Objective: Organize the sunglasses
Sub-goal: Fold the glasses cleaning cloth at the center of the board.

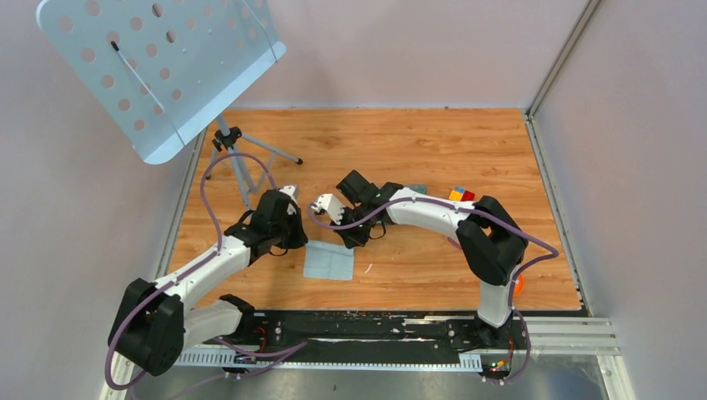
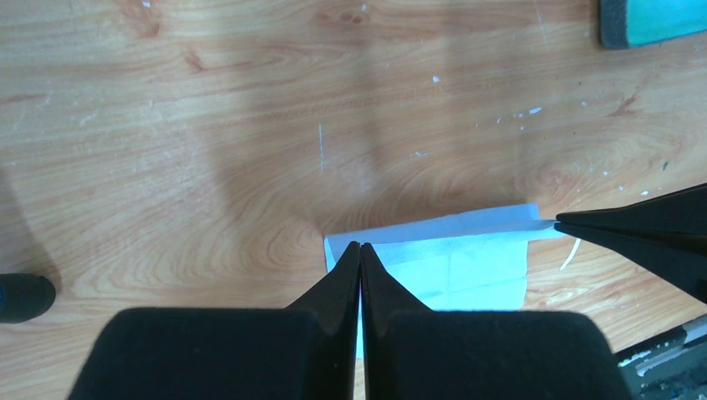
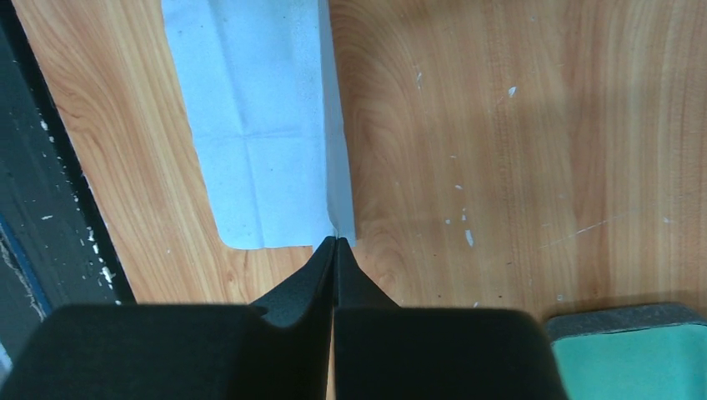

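The sunglasses are out of view. A pale grey-blue cloth lies on the wooden table between the two arms. My left gripper is shut on the cloth's far left corner, its tips pressed together. My right gripper is shut on the far right corner, seen as a dark finger pinching the edge. The far edge of the cloth stands up as a narrow raised strip between the two grips, meeting the right gripper. The grey case with its teal inside lies just beyond.
The case sits close behind the right wrist, mostly hidden in the top view. A coloured cube rests by the right arm's elbow. A perforated music stand on a tripod stands at the back left. The black base rail runs along the near edge.
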Controlling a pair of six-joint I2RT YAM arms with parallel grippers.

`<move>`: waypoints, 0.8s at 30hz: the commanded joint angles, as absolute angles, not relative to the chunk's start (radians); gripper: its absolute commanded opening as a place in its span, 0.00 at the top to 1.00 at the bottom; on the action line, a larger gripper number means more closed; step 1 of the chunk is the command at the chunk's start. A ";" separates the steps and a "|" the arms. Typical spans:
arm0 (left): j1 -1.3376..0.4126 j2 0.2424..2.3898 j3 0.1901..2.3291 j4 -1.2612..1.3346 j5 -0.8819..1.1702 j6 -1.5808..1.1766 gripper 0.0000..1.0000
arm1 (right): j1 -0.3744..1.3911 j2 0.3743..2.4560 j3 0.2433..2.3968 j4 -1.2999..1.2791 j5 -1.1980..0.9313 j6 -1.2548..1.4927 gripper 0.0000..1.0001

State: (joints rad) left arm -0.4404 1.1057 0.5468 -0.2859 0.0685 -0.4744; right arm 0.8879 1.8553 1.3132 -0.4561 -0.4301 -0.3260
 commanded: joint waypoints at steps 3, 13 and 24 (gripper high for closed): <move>-0.432 1.108 0.517 -0.315 0.107 -0.493 1.00 | 0.917 1.821 1.283 -0.501 -0.468 -0.288 1.00; -0.433 1.106 0.508 -0.327 0.122 -0.497 1.00 | 0.926 1.827 1.268 -0.502 -0.491 -0.280 1.00; -0.433 1.108 0.504 -0.346 0.128 -0.509 1.00 | 0.928 1.839 1.258 -0.502 -0.559 -0.252 1.00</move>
